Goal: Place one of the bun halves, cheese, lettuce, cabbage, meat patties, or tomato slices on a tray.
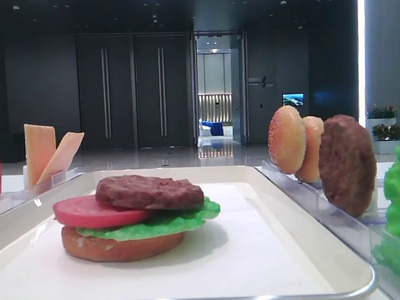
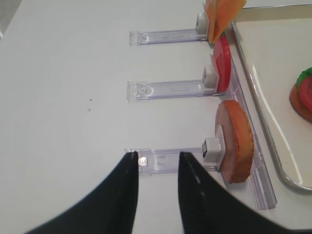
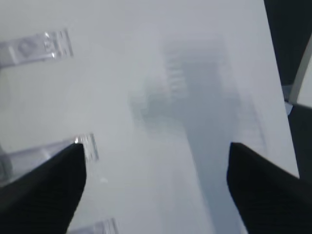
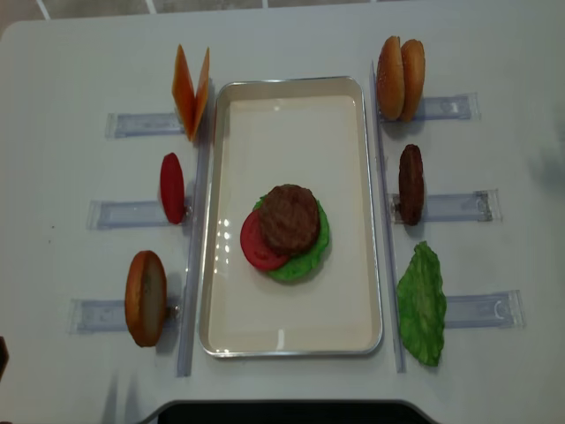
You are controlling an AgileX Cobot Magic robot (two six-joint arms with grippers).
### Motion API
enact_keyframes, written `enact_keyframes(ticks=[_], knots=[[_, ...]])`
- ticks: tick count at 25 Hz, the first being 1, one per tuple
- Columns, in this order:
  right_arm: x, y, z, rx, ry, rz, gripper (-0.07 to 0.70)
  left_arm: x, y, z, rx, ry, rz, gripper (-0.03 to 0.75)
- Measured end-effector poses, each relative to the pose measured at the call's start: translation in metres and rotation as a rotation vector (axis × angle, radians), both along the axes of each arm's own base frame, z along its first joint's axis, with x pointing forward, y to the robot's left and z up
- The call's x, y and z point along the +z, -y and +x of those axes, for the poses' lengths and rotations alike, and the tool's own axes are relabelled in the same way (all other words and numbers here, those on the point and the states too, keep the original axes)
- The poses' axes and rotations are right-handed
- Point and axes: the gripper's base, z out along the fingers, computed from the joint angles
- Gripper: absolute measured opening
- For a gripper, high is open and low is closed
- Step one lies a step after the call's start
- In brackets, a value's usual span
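Note:
The white tray (image 4: 221,221) holds a stack of bun half (image 1: 118,246), lettuce (image 4: 311,256), tomato slice (image 4: 252,243) and meat patty (image 4: 288,219) on top. Left of the tray stand cheese (image 4: 190,88), a tomato slice (image 2: 223,61) and a bun half (image 2: 239,141). To its right are two bun halves (image 4: 400,78), a meat patty (image 4: 410,184) and lettuce (image 4: 422,305). My left gripper (image 2: 157,155) hangs partly open and empty beyond a holder's outer end, left of that bun half. My right gripper (image 3: 156,146) is wide open over bare table.
Clear plastic holders (image 4: 468,206) carry the ingredients along both long sides of the tray and stick out toward the table's edges. In the right wrist view, holder ends (image 3: 36,46) lie left of the gripper and the table's edge (image 3: 280,78) runs on the right.

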Motion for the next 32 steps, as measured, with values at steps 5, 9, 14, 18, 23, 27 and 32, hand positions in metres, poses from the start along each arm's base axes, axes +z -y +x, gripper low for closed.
enact_keyframes(ticks=[5,9,14,18,23,27,32], knots=[[-0.023,-0.008,-0.088,-0.009,-0.046,0.008,0.549,0.000,0.000,0.000,0.000,0.000,0.000,0.219],[-0.042,-0.015,-0.152,-0.012,-0.017,0.014,0.549,0.000,0.000,0.000,0.001,0.000,-0.001,0.219],[-0.065,-0.020,-0.212,-0.001,0.108,0.001,0.549,0.000,0.000,0.000,0.003,0.000,-0.005,0.219],[-0.070,-0.026,-0.238,0.030,0.295,0.016,0.549,0.000,0.000,0.000,0.003,0.000,-0.005,0.219],[-0.063,-0.030,-0.263,0.082,0.487,-0.014,0.549,0.000,0.000,0.000,0.003,0.000,-0.005,0.219],[-0.062,-0.032,-0.281,0.085,0.611,-0.026,0.549,0.000,0.000,0.000,0.003,0.000,-0.005,0.219],[-0.062,-0.033,-0.296,0.087,0.707,-0.041,0.549,0.000,0.000,0.000,0.003,0.000,-0.005,0.219]])
